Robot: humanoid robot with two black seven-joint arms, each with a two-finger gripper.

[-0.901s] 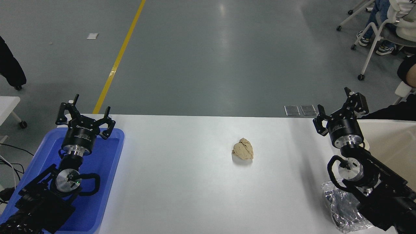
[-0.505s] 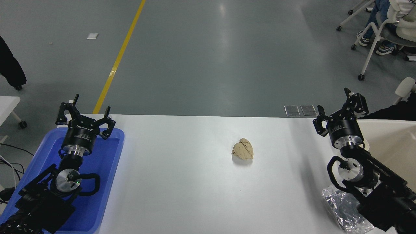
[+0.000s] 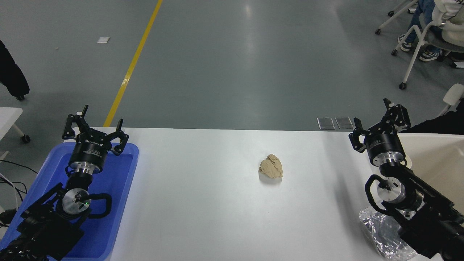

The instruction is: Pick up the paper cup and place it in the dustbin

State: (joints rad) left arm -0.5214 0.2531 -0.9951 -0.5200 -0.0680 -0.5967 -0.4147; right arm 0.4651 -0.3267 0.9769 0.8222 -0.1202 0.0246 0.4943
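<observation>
No paper cup shows in the head view; it is hidden or out of view. The cream-beige dustbin point(image 3: 440, 159) stands at the table's right edge, partly cut off. My right gripper point(image 3: 378, 119) is open and empty, held above the table's far right edge, just left of the dustbin's rim. My left gripper point(image 3: 95, 125) is open and empty, parked over the far end of the blue tray point(image 3: 119, 203) at the lower left.
A crumpled tan paper ball point(image 3: 271, 166) lies near the table's middle. A crinkled silver foil tray point(image 3: 384, 233) lies at the lower right, partly under my right arm. A seated person and wheeled chairs point(image 3: 424, 36) are at the top right.
The silver foil tray has shifted slightly toward the lower right. A person's arm at the right edge has pulled out of view. Both grippers hold almost still.
</observation>
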